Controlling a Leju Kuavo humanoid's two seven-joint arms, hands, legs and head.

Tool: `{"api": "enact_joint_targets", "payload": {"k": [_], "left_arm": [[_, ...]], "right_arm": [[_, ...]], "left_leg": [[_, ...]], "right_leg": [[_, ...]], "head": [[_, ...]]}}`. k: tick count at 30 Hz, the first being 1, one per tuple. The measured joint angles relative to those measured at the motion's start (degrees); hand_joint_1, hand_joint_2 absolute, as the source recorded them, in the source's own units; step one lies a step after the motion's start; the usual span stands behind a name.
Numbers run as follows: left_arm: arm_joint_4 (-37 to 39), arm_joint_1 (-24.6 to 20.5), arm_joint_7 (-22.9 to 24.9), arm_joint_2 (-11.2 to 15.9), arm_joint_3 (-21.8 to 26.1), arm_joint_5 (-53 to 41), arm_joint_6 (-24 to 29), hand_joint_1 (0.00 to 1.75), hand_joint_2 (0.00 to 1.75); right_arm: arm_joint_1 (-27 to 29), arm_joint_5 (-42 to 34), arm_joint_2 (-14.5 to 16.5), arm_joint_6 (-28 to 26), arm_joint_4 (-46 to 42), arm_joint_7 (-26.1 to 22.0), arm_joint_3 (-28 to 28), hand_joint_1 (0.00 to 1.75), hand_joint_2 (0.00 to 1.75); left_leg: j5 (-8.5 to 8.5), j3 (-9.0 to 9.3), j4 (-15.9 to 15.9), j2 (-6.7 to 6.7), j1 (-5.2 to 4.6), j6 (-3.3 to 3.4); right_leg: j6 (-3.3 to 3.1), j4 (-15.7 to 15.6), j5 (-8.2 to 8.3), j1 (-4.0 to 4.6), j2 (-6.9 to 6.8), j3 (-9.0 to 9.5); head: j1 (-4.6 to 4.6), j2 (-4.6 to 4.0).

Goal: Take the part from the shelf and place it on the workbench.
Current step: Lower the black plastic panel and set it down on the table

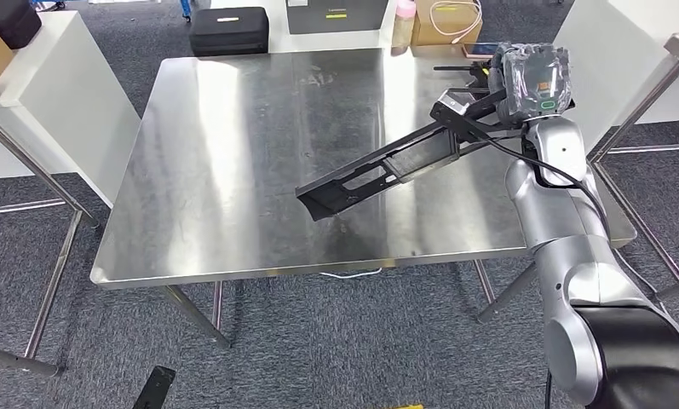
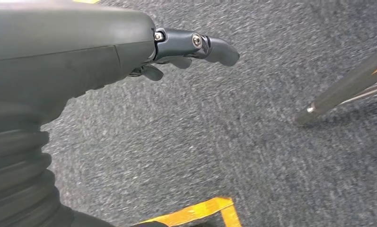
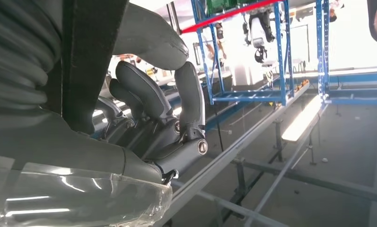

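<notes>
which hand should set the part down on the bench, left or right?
Right. The right hand already grips the long black part, held tilted over the steel workbench. The left hand hangs over the carpet, holding nothing.

The desk (image 1: 233,153) offered a wide bare steel surface across its left and centre. The long black part (image 1: 387,170), held by the right hand (image 1: 532,81), slanted over the right half, its lower end at or just above the desk. A black case (image 1: 229,30) and boxes (image 1: 438,21) stood beyond the far edge. White panels (image 1: 54,94) flanked the left side. The left hand (image 2: 186,49) hung over carpet (image 2: 224,142) near a metal leg (image 2: 347,85).
</notes>
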Motion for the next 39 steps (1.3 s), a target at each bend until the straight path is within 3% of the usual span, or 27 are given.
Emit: {"api": "enact_joint_targets", "payload": {"k": [2,7,8,10,12,13,14,16,18,22,24,26,27,28,29,31,32,33,37,39], "left_arm": [[0.1,-0.1,0.0,0.0,0.0,-0.1,0.0,0.00,1.75],[0.1,-0.1,0.1,0.0,0.0,-0.1,0.1,0.00,1.75],[0.2,-0.1,0.2,0.0,0.0,-0.1,0.0,0.00,1.75],[0.2,-0.2,0.3,-0.1,0.1,-0.2,0.0,0.00,1.75],[0.2,-0.2,0.4,-0.1,0.2,-0.3,-0.1,0.00,1.75],[0.2,-0.1,0.4,-0.1,0.2,-0.3,-0.2,0.00,1.75],[0.2,-0.1,0.5,-0.2,0.2,-0.4,-0.2,0.00,1.75],[0.2,-0.1,0.5,-0.2,0.2,-0.4,0.0,0.00,1.75],[0.2,-0.1,0.6,-0.2,0.2,-0.5,0.4,0.00,1.75],[0.2,-0.1,0.7,-0.1,0.2,-0.6,0.7,0.00,1.75],[0.2,-0.1,0.7,-0.2,0.3,-0.7,0.7,0.00,1.75],[0.2,0.0,0.7,-0.2,0.3,-0.7,0.8,0.00,1.75],[0.2,0.1,0.7,-0.2,0.3,-0.8,0.9,0.00,1.75],[0.3,0.2,0.7,-0.2,0.3,-0.9,1.0,0.00,1.75],[0.3,0.2,0.7,-0.2,0.3,-0.9,1.0,0.00,1.75],[0.3,0.2,0.8,-0.2,0.3,-1.0,1.1,0.00,1.75],[0.3,0.2,0.8,-0.2,0.3,-1.0,1.1,0.00,1.75],[0.3,0.1,0.8,-0.2,0.3,-1.1,1.2,0.00,1.75],[0.3,-0.2,0.8,-0.2,0.4,-1.3,1.2,0.00,1.75],[0.3,-0.4,0.9,-0.4,0.4,-1.5,1.3,0.00,1.75]], "right_arm": [[-0.1,-0.1,-0.1,0.0,0.0,0.0,0.1,1.75,1.75],[-0.1,-0.1,-0.2,0.0,0.0,0.0,0.1,1.75,1.75],[-0.1,-0.2,-0.2,0.0,0.0,0.0,0.1,1.75,1.75],[0.0,-0.5,-0.6,0.1,-0.1,0.0,0.3,1.75,1.75],[0.2,-0.6,-0.9,0.1,-0.1,0.0,0.5,1.75,1.75],[0.4,-0.7,-1.0,0.2,-0.1,0.0,0.5,1.75,1.75],[0.4,-0.7,-1.0,0.2,-0.1,0.0,0.5,1.75,1.75],[0.3,-0.7,-1.1,0.3,-0.1,0.1,0.7,1.75,1.75],[0.2,-0.7,-1.3,0.5,-0.1,0.6,0.9,1.75,1.75],[-0.1,-0.9,-1.7,0.6,-0.1,2.0,0.9,1.75,1.75],[-0.5,-0.9,-1.9,0.5,-0.1,3.0,0.9,1.75,1.75],[-0.9,-0.8,-2.2,0.5,0.0,4.0,0.9,1.75,1.75],[-0.9,-0.7,-2.5,0.4,0.0,4.4,0.9,1.75,1.75],[-1.0,-0.7,-2.7,0.2,0.1,4.7,0.9,1.75,1.75],[-1.1,-0.7,-3.0,0.1,0.1,4.9,0.9,1.75,1.75],[-1.5,-0.7,-3.4,-0.2,0.2,5.2,0.9,1.75,1.75],[-1.9,-0.8,-3.6,-0.3,0.3,5.3,0.8,1.75,1.75],[-2.4,-0.8,-3.9,-0.4,0.3,5.5,0.8,1.75,1.75],[-4.0,-0.7,-5.0,-0.6,0.4,5.8,0.6,1.75,1.75],[-4.4,-0.7,-5.5,-0.6,0.4,5.8,0.5,1.75,1.75]], "left_leg": [[0.87,1.93,-4.1,0.07,-0.22,0.36],[0.06,2.18,-4.6,0.04,-0.67,1.08],[0.05,2.42,-4.8,0.04,-0.69,1.52],[-0.28,3.18,-5.3,-0.04,-0.75,3.00],[-0.82,4.02,-5.6,-0.18,-0.79,3.91],[-1.12,4.42,-5.6,-0.25,-0.85,3.88],[-1.46,4.93,-5.6,-0.31,-0.88,3.78],[-2.24,5.91,-5.5,-0.41,-1.05,3.37],[-3.04,6.43,-5.4,-0.51,-1.42,2.82],[-4.36,6.41,-4.4,-0.37,-1.22,1.74],[-6.95,4.20,0.4,-0.25,-0.95,1.11],[-10.12,-0.13,8.2,-0.22,-0.84,0.69],[-10.56,-1.95,10.8,-0.22,-0.78,0.58],[-9.72,-2.85,11.4,-0.21,-0.72,0.55],[-7.70,-2.57,9.6,-0.20,-0.66,0.62],[-2.53,0.41,1.8,-0.16,-0.68,1.09],[-0.98,1.89,-1.7,-0.12,-0.79,1.39],[-0.29,2.82,-3.8,-0.08,-0.94,1.67],[-0.47,3.71,-5.5,0.01,-1.12,2.96],[-0.34,4.39,-6.1,0.04,-0.85,3.67]], "right_leg": [[0.67,0.0,-0.52,0.36,0.09,0.23],[1.24,-0.3,-0.67,0.55,0.13,0.16],[1.53,-0.1,-0.85,0.52,0.05,0.12],[1.71,8.0,-3.88,0.50,-0.13,-4.43],[1.88,17.5,-6.42,0.52,-0.23,-10.43],[2.33,17.6,-5.53,0.54,-0.23,-11.09],[2.86,15.2,-3.68,0.53,-0.25,-10.49],[3.56,6.6,0.87,0.63,-0.37,-7.09],[2.87,1.0,3.24,0.83,-0.44,-4.63],[0.67,0.1,3.20,0.43,-0.35,-3.89],[-0.20,0.0,2.87,0.16,-0.32,-3.35],[-0.75,0.0,2.45,0.24,-0.33,-2.90],[-0.89,0.0,2.25,0.28,-0.31,-2.67],[-0.92,0.0,2.03,0.31,-0.27,-2.39],[-0.86,0.0,1.77,0.31,-0.21,-2.01],[-0.48,0.0,1.14,0.37,-0.08,-1.15],[-0.24,0.1,0.87,0.54,-0.02,-0.93],[0.04,0.1,0.67,0.68,0.02,-0.87],[1.13,0.2,0.11,1.00,-0.04,-1.23],[1.09,4.3,-1.59,0.99,-0.14,-3.34]], "head": [[0.03,0.00],[0.08,0.00],[0.08,0.00],[0.18,0.00],[0.31,0.00],[0.32,0.00],[0.32,0.00],[0.37,0.00],[0.26,0.00],[-0.06,0.00],[-0.16,0.00],[-0.22,0.00],[-0.22,0.00],[-0.24,0.00],[-0.23,0.00],[-0.22,0.00],[-0.19,0.00],[-0.18,0.00],[-0.16,0.00],[0.00,0.00]]}}
